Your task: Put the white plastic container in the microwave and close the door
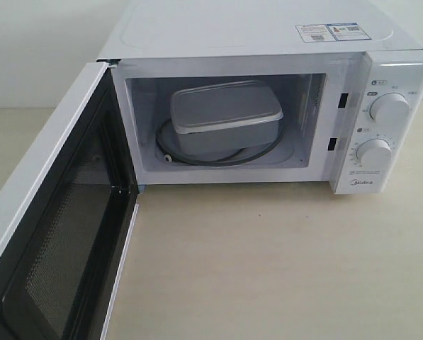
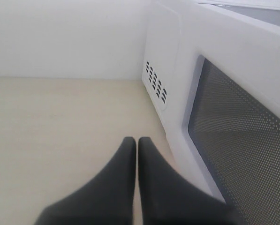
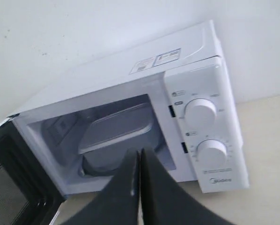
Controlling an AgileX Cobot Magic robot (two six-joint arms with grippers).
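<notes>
The white plastic container (image 1: 225, 117) rests on the glass turntable inside the microwave (image 1: 268, 35), lid on and turned slightly askew. The door (image 1: 62, 241) hangs wide open to the left, its dark mesh window facing inward. Neither gripper shows in the exterior view. In the left wrist view my left gripper (image 2: 137, 140) is shut and empty, just outside the door (image 2: 243, 122), beside its mesh window. Seen from the right wrist, my right gripper (image 3: 140, 152) is shut and empty, in front of the open cavity with the container (image 3: 116, 133) behind it.
Two round dials (image 1: 390, 108) sit on the microwave's right panel. Stickers (image 1: 331, 32) lie on its top. The beige table (image 1: 268, 269) spreads in front of the oven, and a white wall stands behind.
</notes>
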